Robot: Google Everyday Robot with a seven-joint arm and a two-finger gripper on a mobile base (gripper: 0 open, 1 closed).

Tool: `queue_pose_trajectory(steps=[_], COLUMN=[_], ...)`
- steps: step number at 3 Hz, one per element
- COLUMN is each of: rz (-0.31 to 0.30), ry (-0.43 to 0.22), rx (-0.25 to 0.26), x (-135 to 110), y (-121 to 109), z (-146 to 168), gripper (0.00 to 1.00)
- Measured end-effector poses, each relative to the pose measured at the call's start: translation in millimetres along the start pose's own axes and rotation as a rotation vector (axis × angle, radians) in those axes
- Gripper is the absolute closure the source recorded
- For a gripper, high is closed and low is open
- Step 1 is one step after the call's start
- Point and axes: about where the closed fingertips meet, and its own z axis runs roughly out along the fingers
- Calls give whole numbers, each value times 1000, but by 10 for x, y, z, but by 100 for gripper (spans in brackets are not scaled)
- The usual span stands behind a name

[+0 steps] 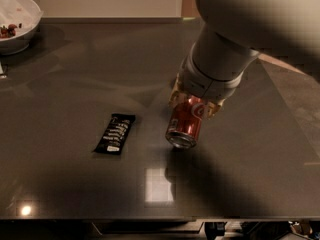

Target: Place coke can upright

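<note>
Fingers (174,97) of the gripper (194,104) are clamped on the can (185,124), one on each side of its upper part, right of the table's (75,74) middle. The can is red with white script and is held tilted: its silver end points down and toward the near left, and its other end is hidden up between the fingers. A dark shadow begins on the table right under that silver end; I cannot tell whether the rim touches the table or hangs just above it.

The pale arm (235,29) comes in from the far right corner and slopes down to the gripper, covering much of the table's far right part.

To the left of the can, apart from it, a black bar (114,133) with pale print lies flat, its long side running from near left to far right. At the far left corner stands a white bowl (20,38), partly cut off by the edge of the view, with a few small red bits inside.

The table is dark grey and glossy. A square patch of light (159,185) reflects off it near the front edge, below the can.
</note>
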Motion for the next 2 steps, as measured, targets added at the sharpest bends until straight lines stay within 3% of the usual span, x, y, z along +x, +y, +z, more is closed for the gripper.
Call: queue_pose_trajectory(steps=[2], rz=[-26], ry=[20], rx=[-10], x=[-1], y=[-25], z=[-19], gripper=[100])
